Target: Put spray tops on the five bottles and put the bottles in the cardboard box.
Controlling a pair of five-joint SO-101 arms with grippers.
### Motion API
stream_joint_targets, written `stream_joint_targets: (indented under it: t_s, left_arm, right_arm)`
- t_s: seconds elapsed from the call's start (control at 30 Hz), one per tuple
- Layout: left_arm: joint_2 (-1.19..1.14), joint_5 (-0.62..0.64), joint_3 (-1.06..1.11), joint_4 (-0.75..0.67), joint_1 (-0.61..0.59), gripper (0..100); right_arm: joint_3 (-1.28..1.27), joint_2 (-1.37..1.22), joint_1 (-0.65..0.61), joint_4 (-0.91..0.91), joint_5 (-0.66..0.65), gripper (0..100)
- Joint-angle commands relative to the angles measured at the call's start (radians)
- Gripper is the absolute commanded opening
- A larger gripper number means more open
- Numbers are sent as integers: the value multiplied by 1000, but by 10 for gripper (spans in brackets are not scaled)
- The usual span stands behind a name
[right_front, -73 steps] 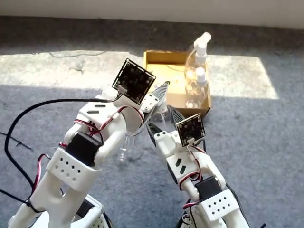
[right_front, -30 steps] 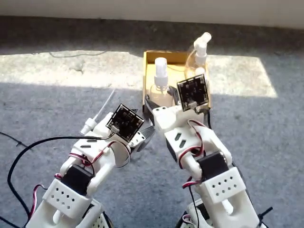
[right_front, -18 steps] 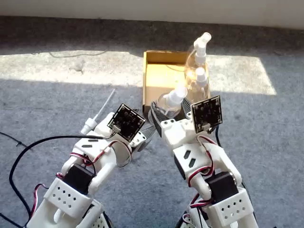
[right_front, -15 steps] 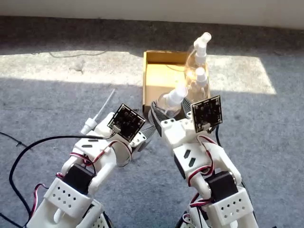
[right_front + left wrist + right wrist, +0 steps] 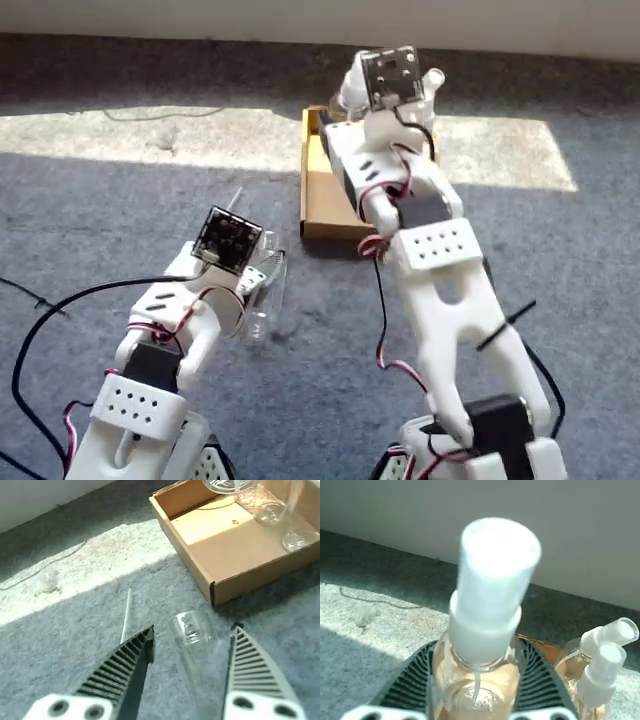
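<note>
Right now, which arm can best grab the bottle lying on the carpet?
Left. The left gripper is open around the bare bottle; the right gripper is busy, shut on a capped bottle at the box.

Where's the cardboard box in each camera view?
High view: cardboard box at far middle, partly under the right arm.
Left wrist view: box just beyond the lying uncapped bottle.
Right wrist view: a sliver of box rim behind the held bottle.
Shared landmark: the capped bottles standing inside it.
</note>
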State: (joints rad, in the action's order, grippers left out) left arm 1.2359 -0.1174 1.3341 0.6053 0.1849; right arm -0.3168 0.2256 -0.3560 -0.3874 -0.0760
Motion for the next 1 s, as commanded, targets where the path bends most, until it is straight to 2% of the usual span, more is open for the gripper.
stream_joint_targets:
  t_s: [0.0, 0.2, 0.47, 0.8, 0.97]
  left_arm:
    - [18, -5, 1, -80, -113, 231]
    - [10, -3, 7, -152, -228, 230]
    - [8, -3, 7, -152, -229, 230]
    - [8, -3, 7, -152, -229, 230]
    - [8, -3, 7, -152, -228, 230]
  right_arm:
    - [288, -220, 12, 21, -9, 5]
    - [530, -481, 13, 21, -11, 5]
    - [659, -674, 31, 21, -9, 5]
    - [679, -782, 31, 27, -6, 5]
    - [671, -796, 44, 108, 103, 5]
